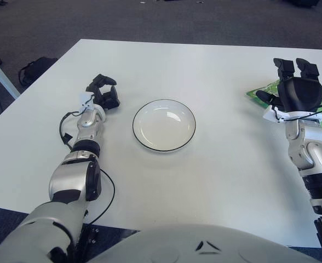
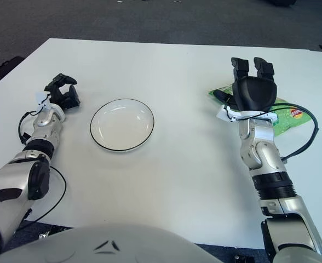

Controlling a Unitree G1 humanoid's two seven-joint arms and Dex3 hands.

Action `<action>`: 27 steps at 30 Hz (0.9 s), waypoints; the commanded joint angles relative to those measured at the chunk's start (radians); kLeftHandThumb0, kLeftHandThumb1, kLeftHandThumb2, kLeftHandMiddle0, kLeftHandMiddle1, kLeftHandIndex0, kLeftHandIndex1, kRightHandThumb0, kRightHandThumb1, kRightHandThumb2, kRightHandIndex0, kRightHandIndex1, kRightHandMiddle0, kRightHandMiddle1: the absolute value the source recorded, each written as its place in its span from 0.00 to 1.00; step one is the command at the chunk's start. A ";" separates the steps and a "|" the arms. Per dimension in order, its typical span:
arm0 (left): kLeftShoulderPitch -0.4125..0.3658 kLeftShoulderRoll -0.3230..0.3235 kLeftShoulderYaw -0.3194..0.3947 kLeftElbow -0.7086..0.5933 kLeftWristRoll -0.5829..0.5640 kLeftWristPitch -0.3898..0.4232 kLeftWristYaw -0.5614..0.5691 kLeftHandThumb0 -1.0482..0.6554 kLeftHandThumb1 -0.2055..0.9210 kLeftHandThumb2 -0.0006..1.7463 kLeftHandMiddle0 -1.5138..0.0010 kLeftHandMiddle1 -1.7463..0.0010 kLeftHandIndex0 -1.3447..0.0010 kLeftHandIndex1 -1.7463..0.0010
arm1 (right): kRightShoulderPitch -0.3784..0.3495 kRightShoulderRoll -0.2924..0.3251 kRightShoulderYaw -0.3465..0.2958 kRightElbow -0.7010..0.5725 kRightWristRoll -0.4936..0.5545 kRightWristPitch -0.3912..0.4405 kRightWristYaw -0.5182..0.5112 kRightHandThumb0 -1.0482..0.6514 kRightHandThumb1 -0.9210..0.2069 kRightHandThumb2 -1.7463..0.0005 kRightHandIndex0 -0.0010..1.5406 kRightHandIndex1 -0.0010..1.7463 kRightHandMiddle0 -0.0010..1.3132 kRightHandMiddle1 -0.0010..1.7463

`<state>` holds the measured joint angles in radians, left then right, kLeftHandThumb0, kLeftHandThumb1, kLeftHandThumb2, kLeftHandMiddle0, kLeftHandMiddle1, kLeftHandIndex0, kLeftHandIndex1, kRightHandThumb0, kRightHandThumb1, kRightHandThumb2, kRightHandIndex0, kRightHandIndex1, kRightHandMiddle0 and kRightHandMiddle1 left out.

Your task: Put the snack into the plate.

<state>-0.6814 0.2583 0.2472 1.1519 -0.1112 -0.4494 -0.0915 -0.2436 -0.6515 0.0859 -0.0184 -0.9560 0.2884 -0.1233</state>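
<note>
A white plate [image 1: 190, 127] with a thin dark rim sits empty near the middle of the white table. A green snack bag [image 2: 286, 117] lies flat at the right side of the table, partly hidden behind my right hand. My right hand [image 2: 251, 82] is raised above the near left part of the bag, fingers spread upward and holding nothing. My left hand [image 1: 102, 92] shows left of the plate, fingers curled, holding nothing.
The white table [image 1: 205, 181] reaches the left and far edges, with dark carpet beyond. A dark bag [image 1: 35, 68] lies on the floor at the left. Cables run along both forearms.
</note>
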 commanded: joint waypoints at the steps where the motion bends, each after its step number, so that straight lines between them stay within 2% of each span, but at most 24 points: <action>1: 0.058 -0.017 -0.011 0.045 0.015 0.028 0.004 0.32 0.42 0.79 0.14 0.00 0.51 0.00 | 0.020 -0.028 0.001 -0.034 -0.036 0.064 0.106 0.03 0.00 0.38 0.00 0.00 0.00 0.03; 4: 0.062 -0.015 -0.015 0.047 0.019 0.014 -0.001 0.33 0.43 0.78 0.14 0.00 0.52 0.00 | 0.007 -0.040 0.001 -0.023 -0.056 0.113 0.178 0.02 0.00 0.37 0.00 0.00 0.00 0.01; 7: 0.063 -0.014 -0.022 0.050 0.028 0.004 0.007 0.33 0.43 0.78 0.14 0.00 0.52 0.00 | -0.008 -0.044 -0.002 -0.004 -0.065 0.137 0.208 0.02 0.00 0.37 0.00 0.00 0.00 0.00; 13: 0.068 -0.013 -0.056 0.033 0.065 -0.029 0.039 0.33 0.44 0.78 0.13 0.00 0.52 0.00 | -0.041 -0.045 -0.014 0.061 -0.061 0.178 0.200 0.03 0.00 0.37 0.00 0.00 0.00 0.00; 20: 0.085 0.000 -0.088 0.033 0.092 -0.080 0.023 0.33 0.45 0.76 0.15 0.00 0.54 0.00 | -0.073 -0.017 -0.014 0.107 -0.049 0.267 0.204 0.05 0.00 0.38 0.00 0.00 0.00 0.00; 24: 0.089 0.005 -0.089 0.043 0.087 -0.102 0.002 0.33 0.46 0.75 0.15 0.00 0.54 0.00 | -0.108 0.004 -0.001 0.189 -0.035 0.306 0.191 0.06 0.00 0.37 0.00 0.00 0.00 0.00; 27: 0.091 0.008 -0.093 0.046 0.092 -0.120 0.001 0.34 0.47 0.75 0.16 0.00 0.55 0.00 | -0.140 0.007 0.002 0.283 -0.009 0.299 0.169 0.06 0.00 0.37 0.00 0.00 0.00 0.00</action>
<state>-0.6573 0.2741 0.1722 1.1540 -0.0461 -0.5668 -0.0744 -0.3498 -0.6566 0.0858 0.1784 -0.9968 0.5872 0.0673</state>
